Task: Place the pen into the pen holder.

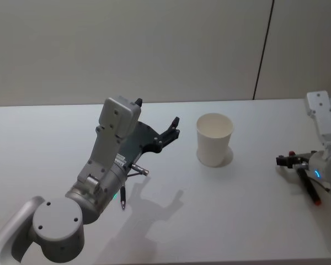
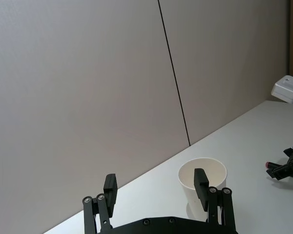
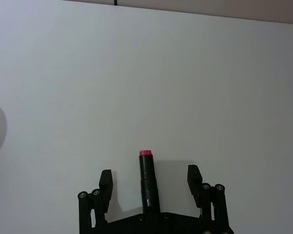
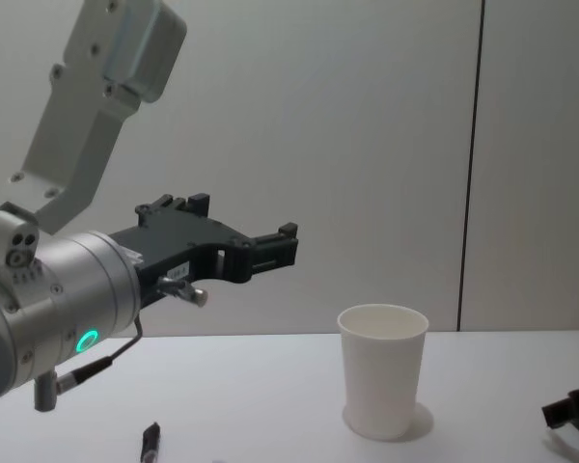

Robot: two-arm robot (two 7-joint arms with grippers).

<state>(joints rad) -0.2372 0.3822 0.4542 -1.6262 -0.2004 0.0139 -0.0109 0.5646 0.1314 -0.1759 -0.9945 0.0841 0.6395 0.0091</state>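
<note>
A white paper cup, the pen holder (image 1: 214, 141) (image 4: 381, 381) (image 2: 188, 178), stands upright mid-table. My left gripper (image 1: 174, 130) (image 4: 285, 246) (image 2: 156, 187) hovers open in the air to its left, fingers pointing at the cup and holding nothing. To the right of the cup, my right gripper (image 1: 292, 157) (image 3: 150, 178) (image 2: 290, 165) sits low over the table, open. A black pen (image 1: 310, 189) (image 3: 146, 178) with red ends lies on the table between its fingers, which do not touch it. Another dark pen (image 1: 122, 200) (image 4: 151, 442) lies under my left arm.
The table (image 1: 220, 221) is white, with bare surface in front of the cup and between the cup and the right gripper. A grey wall with a dark vertical seam (image 1: 263, 49) closes the far side. My left forearm (image 1: 107, 160) leans over the left half of the table.
</note>
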